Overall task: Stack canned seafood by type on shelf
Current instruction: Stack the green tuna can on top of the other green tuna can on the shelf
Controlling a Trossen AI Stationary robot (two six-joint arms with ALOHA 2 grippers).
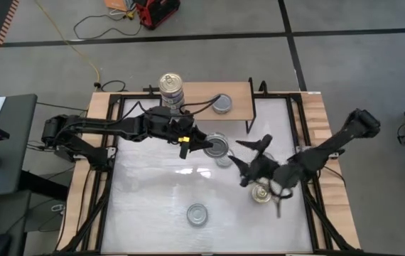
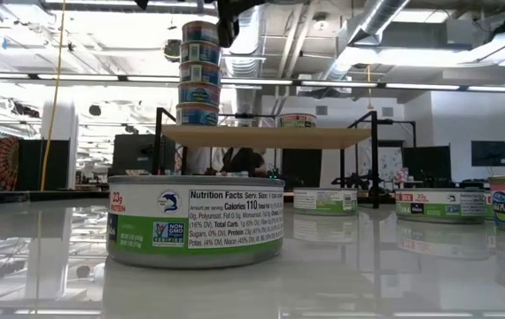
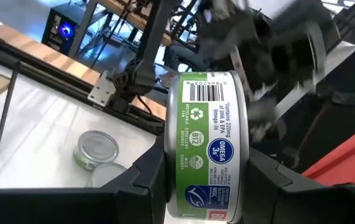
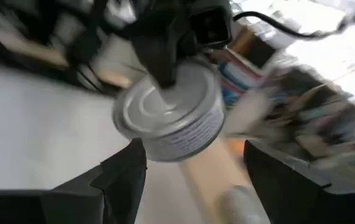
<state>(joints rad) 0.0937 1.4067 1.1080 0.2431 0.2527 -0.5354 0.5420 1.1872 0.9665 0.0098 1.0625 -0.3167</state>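
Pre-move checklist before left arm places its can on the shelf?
1. Left gripper shut on the green-label can, fingers on both sides: ok.
2. Held can clear of the table: ok, the wrist view shows it lifted.
3. Stack of blue-label cans on the shelf stands straight: ok.
4. Free shelf space beside the single can: ok.
5. Right gripper open, near the held can; clearance between the arms: cannot tell.
6. Held can matches the single shelf can's type: cannot tell.
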